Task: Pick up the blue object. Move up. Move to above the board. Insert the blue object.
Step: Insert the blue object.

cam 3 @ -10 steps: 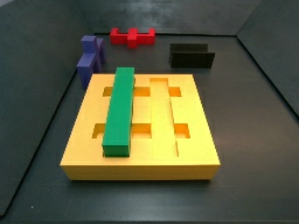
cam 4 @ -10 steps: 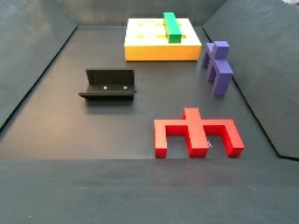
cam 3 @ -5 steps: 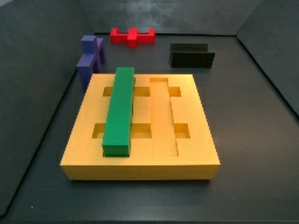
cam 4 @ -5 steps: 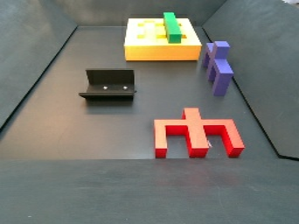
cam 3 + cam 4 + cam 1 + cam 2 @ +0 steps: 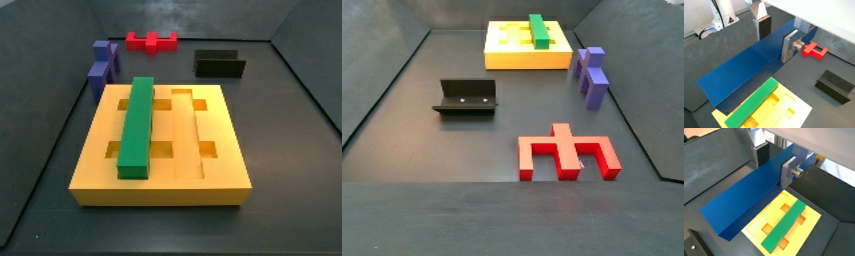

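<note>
In both wrist views the end effector grips the blue object across its width, high over the counter. Beyond it lies the board, the green bar seated in one groove. Both side views match the earlier ones, arm out of frame. Judged: carried above board; insertion remains.

pincer: the pincer grips the bar across its width, both well above the board, in both wrist views.
board: on the table, nearest in a side view.
beam: the beam lies lengthwise in a groove of the board.
behind the board: stepped block at its far left corner, forked piece farthest back, fixture to the right.
</note>
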Motion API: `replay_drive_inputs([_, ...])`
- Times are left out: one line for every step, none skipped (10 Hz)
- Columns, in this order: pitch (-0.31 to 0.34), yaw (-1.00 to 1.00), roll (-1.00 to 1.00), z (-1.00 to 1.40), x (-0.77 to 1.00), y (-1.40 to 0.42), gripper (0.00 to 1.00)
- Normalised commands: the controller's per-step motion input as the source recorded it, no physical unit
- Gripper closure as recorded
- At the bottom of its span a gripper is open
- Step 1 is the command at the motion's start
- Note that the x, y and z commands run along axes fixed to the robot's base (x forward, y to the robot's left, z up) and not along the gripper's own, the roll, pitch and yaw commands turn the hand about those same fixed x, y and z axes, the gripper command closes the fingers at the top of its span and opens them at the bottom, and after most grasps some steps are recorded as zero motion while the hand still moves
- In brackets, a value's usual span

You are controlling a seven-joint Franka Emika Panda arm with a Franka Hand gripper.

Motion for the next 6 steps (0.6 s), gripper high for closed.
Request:
replay_drive_inputs([-0.089, -0.07, -0.03, -0.44, 0.36, 0.00, 1.00])
replay_drive_inputs([-0.157, -0.05, 0.00, -0.90, 0.26, 0.00, 1.00])
replay_drive_inputs([-0.070, 0.00, 0.00, -1.00, 0.43, -0.02, 1.00])
replay_drive_inputs([-0.004, 0.00, 0.00, -1.00, 0.50, -0.01, 1.00])
replay_drive_inputs([-0.010, 0.04, 0.10, -1.00, 0.21, -0.04, 1.00])
replay_drive_inputs([-0.044, 0.18, 0.13, -1.00, 0.06, -0.03, 1.00])
